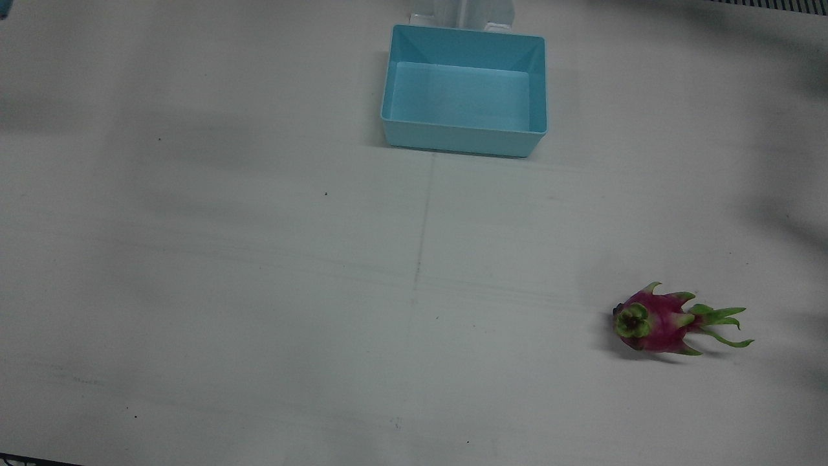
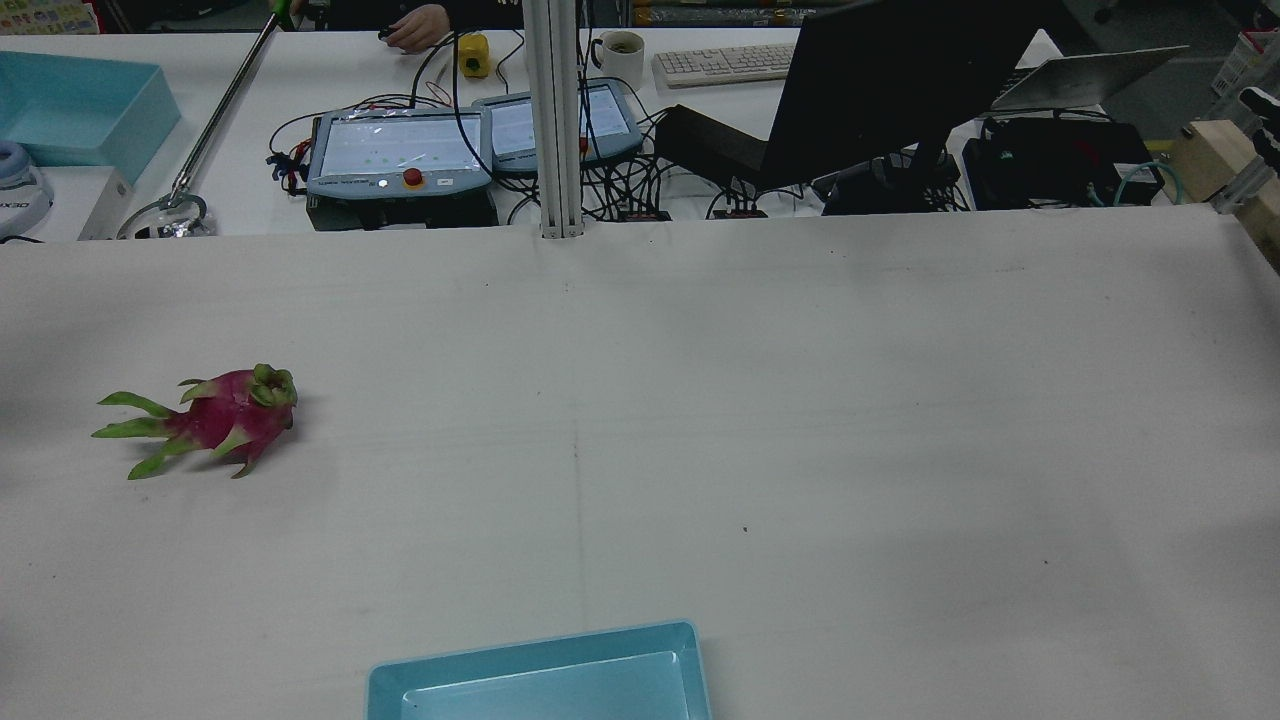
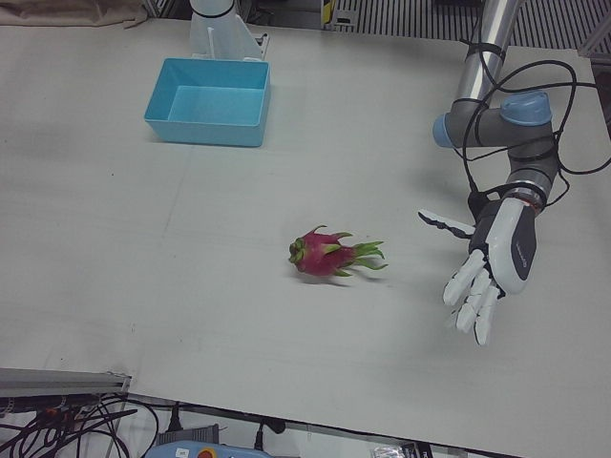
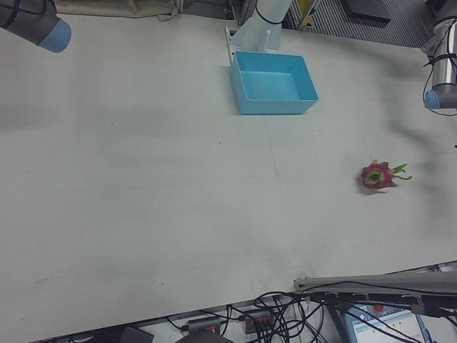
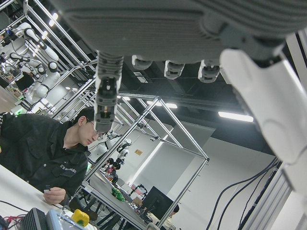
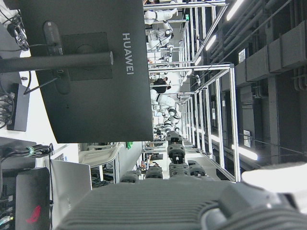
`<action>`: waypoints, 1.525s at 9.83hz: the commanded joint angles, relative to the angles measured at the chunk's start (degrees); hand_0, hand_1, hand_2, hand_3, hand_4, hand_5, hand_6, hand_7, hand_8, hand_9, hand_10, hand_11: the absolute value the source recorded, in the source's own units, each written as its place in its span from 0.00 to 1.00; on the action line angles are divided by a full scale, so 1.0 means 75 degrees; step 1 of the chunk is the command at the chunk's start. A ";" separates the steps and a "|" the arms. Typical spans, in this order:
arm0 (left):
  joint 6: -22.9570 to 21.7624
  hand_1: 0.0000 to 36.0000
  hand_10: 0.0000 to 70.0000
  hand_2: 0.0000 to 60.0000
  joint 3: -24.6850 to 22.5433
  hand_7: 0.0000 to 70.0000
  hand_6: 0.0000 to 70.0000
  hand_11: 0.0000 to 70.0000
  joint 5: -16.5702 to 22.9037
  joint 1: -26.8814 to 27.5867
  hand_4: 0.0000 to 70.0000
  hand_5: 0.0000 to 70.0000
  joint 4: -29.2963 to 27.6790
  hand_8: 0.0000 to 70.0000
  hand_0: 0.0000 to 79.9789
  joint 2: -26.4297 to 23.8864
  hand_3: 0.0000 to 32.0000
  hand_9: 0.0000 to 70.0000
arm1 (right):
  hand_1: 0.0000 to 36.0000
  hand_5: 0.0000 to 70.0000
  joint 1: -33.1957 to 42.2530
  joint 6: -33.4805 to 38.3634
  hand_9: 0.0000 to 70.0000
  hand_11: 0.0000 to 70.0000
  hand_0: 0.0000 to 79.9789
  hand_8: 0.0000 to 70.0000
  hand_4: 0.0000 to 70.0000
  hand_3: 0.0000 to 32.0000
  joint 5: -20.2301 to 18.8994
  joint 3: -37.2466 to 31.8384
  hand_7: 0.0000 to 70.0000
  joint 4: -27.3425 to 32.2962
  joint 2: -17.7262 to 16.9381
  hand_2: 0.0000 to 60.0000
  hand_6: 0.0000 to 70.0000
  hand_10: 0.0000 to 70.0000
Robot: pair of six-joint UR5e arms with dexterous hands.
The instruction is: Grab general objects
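Observation:
A pink dragon fruit (image 1: 653, 323) with green scales lies on its side on the white table; it also shows in the rear view (image 2: 225, 415), the left-front view (image 3: 320, 256) and the right-front view (image 4: 376, 176). My left hand (image 3: 492, 262) hangs open and empty, fingers spread and pointing roughly level, to the view's right of the fruit and apart from it. My right hand (image 6: 182, 201) shows only in its own view and, just a fingertip, at the rear view's right edge, fingers stretched out, holding nothing; its arm's elbow (image 4: 43, 25) is at the far corner.
An empty light-blue bin (image 1: 466, 133) stands at the robot's side of the table, in the middle; it also shows in the left-front view (image 3: 205, 129). Beyond the far edge are a monitor (image 2: 900, 90), teach pendants (image 2: 400, 150) and cables.

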 commanded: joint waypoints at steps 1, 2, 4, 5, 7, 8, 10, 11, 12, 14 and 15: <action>0.0612 0.51 0.00 0.00 -0.1207 0.17 0.00 0.00 0.0404 0.0025 0.00 0.07 0.1334 0.00 0.63 0.0005 0.54 0.01 | 0.00 0.00 -0.0012 0.0000 0.00 0.00 0.00 0.00 0.00 0.00 0.0000 -0.0002 0.00 -0.0014 0.0000 0.00 0.00 0.00; 0.1055 0.53 0.00 0.01 -0.1468 0.19 0.00 0.00 0.0906 0.0025 0.00 0.10 0.1864 0.00 0.64 -0.0018 0.57 0.02 | 0.00 0.00 0.0000 0.0000 0.00 0.00 0.00 0.00 0.00 0.00 0.0000 0.0010 0.00 0.0009 0.0000 0.00 0.00 0.00; 0.1468 0.54 0.00 0.02 -0.1471 0.20 0.00 0.00 0.1460 -0.0022 0.00 0.12 0.2278 0.00 0.65 0.0086 0.62 0.02 | 0.00 0.00 0.0000 0.0000 0.00 0.00 0.00 0.00 0.00 0.00 0.0000 -0.0002 0.00 -0.0002 0.0000 0.00 0.00 0.00; 0.1608 0.54 0.00 0.01 -0.1564 0.19 0.00 0.00 0.1497 -0.0022 0.00 0.12 0.2268 0.00 0.64 0.0400 0.64 0.02 | 0.00 0.00 0.0000 0.0000 0.00 0.00 0.00 0.00 0.00 0.00 0.0000 0.0010 0.00 -0.0002 0.0000 0.00 0.00 0.00; 0.2122 0.58 0.00 0.03 -0.2252 0.18 0.00 0.00 0.1777 -0.0022 0.00 0.12 0.2581 0.00 0.66 0.0951 0.75 0.01 | 0.00 0.00 0.0000 0.0000 0.00 0.00 0.00 0.00 0.00 0.00 0.0000 0.0010 0.00 -0.0002 0.0000 0.00 0.00 0.00; 0.2532 0.61 0.00 0.04 -0.2557 0.18 0.00 0.00 0.1895 0.0001 0.00 0.12 0.2781 0.00 0.67 0.1221 0.76 0.01 | 0.00 0.00 0.0000 0.0000 0.00 0.00 0.00 0.00 0.00 0.00 0.0000 0.0010 0.00 -0.0002 0.0000 0.00 0.00 0.00; 0.2968 0.63 0.00 0.05 -0.2689 0.17 0.00 0.00 0.1896 0.0060 0.00 0.11 0.3064 0.00 0.67 0.1294 0.79 0.01 | 0.00 0.00 0.0000 0.0000 0.00 0.00 0.00 0.00 0.00 0.00 0.0000 0.0010 0.00 -0.0002 0.0000 0.00 0.00 0.00; 0.2992 0.67 0.00 0.08 -0.2689 0.17 0.00 0.00 0.1838 0.0153 0.00 0.12 0.3076 0.00 0.69 0.1282 0.84 0.01 | 0.00 0.00 0.0000 0.0000 0.00 0.00 0.00 0.00 0.00 0.00 0.0000 0.0010 0.00 -0.0002 0.0000 0.00 0.00 0.00; 0.3028 0.71 0.00 0.13 -0.2689 0.18 0.00 0.00 0.1768 0.0444 0.00 0.13 0.3030 0.00 0.70 0.1213 0.86 0.02 | 0.00 0.00 0.0000 0.0000 0.00 0.00 0.00 0.00 0.00 0.00 -0.0012 0.0010 0.00 0.0009 0.0000 0.00 0.00 0.00; 0.3028 0.77 0.00 0.19 -0.2690 0.19 0.00 0.00 0.1091 0.1135 0.00 0.14 0.2738 0.00 0.71 0.1188 0.92 0.02 | 0.00 0.00 0.0000 0.0000 0.00 0.00 0.00 0.00 0.00 0.00 -0.0012 0.0010 0.00 -0.0002 0.0000 0.00 0.00 0.00; 0.3028 0.79 0.00 0.21 -0.2689 0.19 0.00 0.00 0.0612 0.1695 0.00 0.14 0.2678 0.00 0.72 0.1049 0.90 0.02 | 0.00 0.00 0.0000 0.0000 0.00 0.00 0.00 0.00 0.00 0.00 0.0000 0.0010 0.00 -0.0002 0.0000 0.00 0.00 0.00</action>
